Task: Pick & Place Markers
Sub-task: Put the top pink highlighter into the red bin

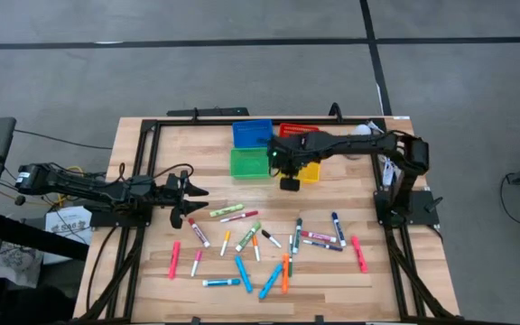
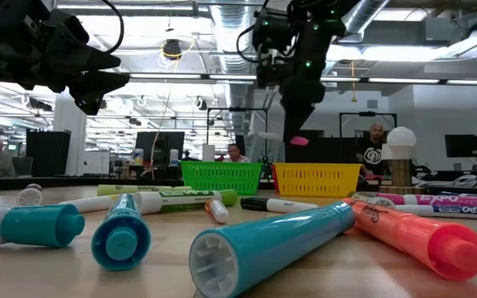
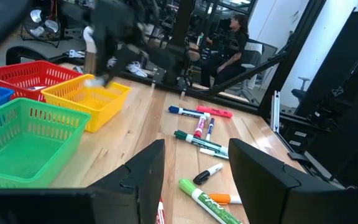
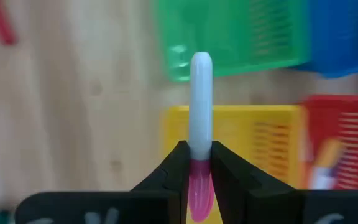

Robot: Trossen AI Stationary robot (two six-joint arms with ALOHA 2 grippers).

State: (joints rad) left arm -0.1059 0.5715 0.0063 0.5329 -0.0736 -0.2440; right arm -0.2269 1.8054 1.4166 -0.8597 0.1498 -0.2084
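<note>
Several markers (image 1: 260, 244) lie flat on the near half of the wooden table, with caps in pink, green, blue, orange and black; they also show in the low view (image 2: 263, 248) and the left wrist view (image 3: 197, 134). My right gripper (image 1: 289, 181) hangs over the table by the yellow bin (image 1: 311, 171) and is shut on a white marker with a pink cap (image 4: 201, 99). My left gripper (image 1: 197, 194) is open and empty. It hovers over the left part of the table, just beyond the scattered markers (image 3: 194, 171). My right gripper pinches the marker between its two fingers (image 4: 173, 168) at the pink cap (image 4: 199, 171), where the cap meets the white body. The fingers come from above. The white body (image 4: 201, 106) sticks out past the fingertips. The marker is lifted clear of the table, and its pink end (image 2: 299, 141) shows under the gripper.
Four small bins stand at the far middle of the table: blue (image 1: 252, 134), red (image 1: 298, 131), green (image 1: 249, 162) and yellow. A black metal frame (image 1: 147, 171) runs along the table's sides. People sit in the room beyond (image 2: 375, 141).
</note>
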